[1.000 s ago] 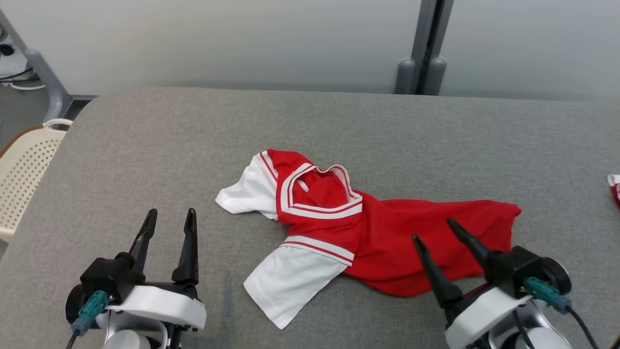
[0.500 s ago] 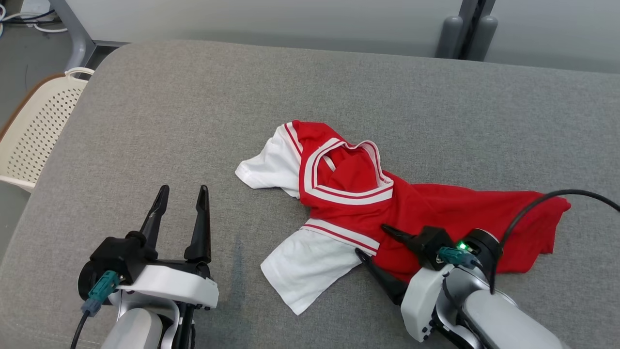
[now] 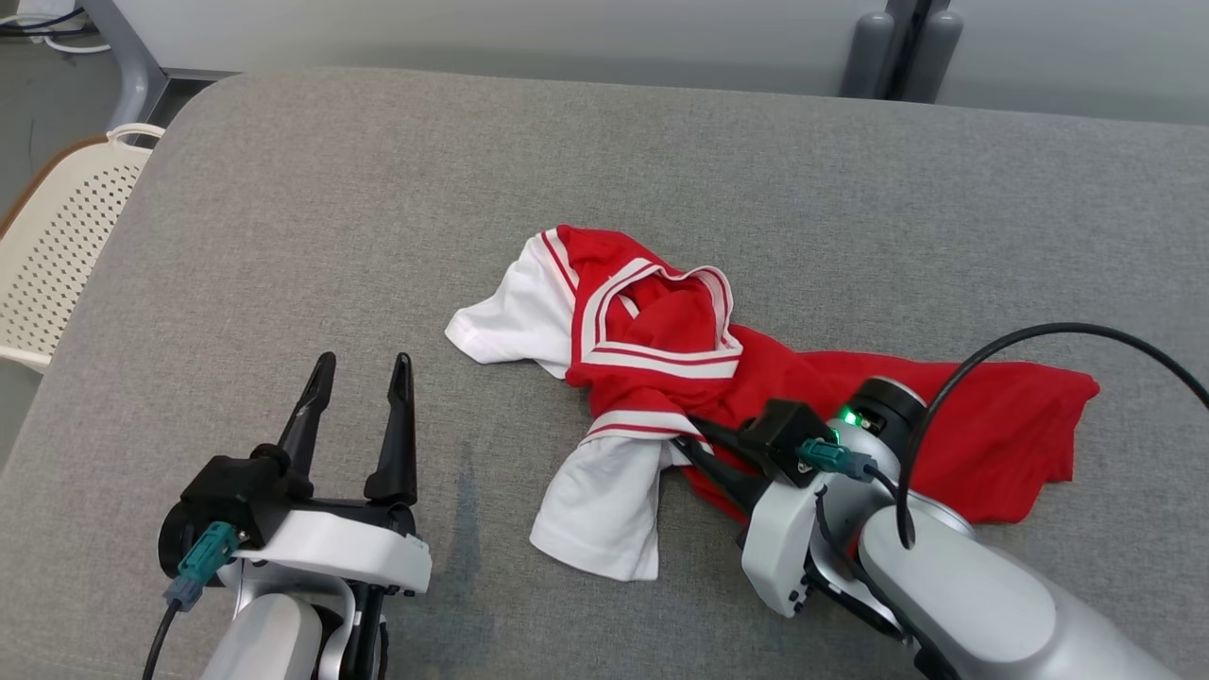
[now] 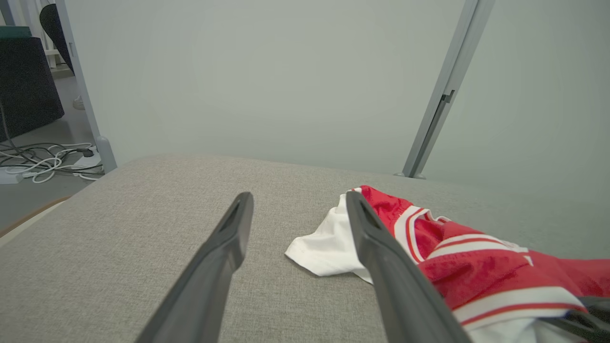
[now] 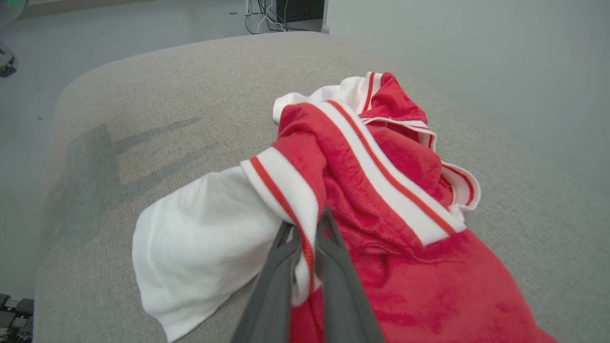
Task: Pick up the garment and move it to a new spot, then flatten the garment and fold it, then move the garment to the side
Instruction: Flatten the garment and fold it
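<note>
Right jaws pinched on the red-and-white jersey (image 3: 1001, 444) — left jaws empty.
The jersey lies crumpled in the middle of the desk (image 3: 331, 208); the right jaws are closed tight on its striped sleeve band (image 5: 286, 190), beside the white sleeve (image 3: 604, 501). The left jaws stand wide apart, off to its left.

Your right arm (image 3: 954, 586) hides the shirt's (image 3: 1001, 434) near edge; the right wrist view crops its red body.

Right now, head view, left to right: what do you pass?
Cream basket → left gripper → garment. The right gripper overlaps the garment, so it has no place in the order.
</note>
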